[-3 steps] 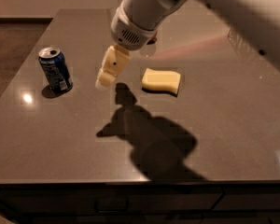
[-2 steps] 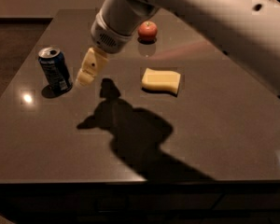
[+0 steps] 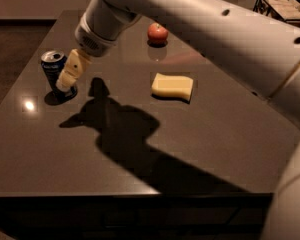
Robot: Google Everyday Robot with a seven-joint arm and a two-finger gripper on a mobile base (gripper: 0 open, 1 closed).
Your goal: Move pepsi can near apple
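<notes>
The pepsi can (image 3: 51, 68), blue with a silver top, stands upright at the left side of the dark table (image 3: 215, 149). The apple (image 3: 158, 33), small, round and red, sits at the far middle of the table, well to the right of the can. My gripper (image 3: 66, 83), cream-coloured on the end of the white arm, hangs just to the right of the can, right beside it and partly in front of its right side. It holds nothing that I can see.
A yellow sponge (image 3: 172, 87) lies in the middle of the table, in front of the apple. The arm's shadow falls across the table's middle and front. A dark wire rack (image 3: 284, 4) stands at the far right, off the table.
The gripper has moved left, from between the can and the sponge to right next to the can. The arm no longer hides the apple. The can, apple and sponge have not moved.
</notes>
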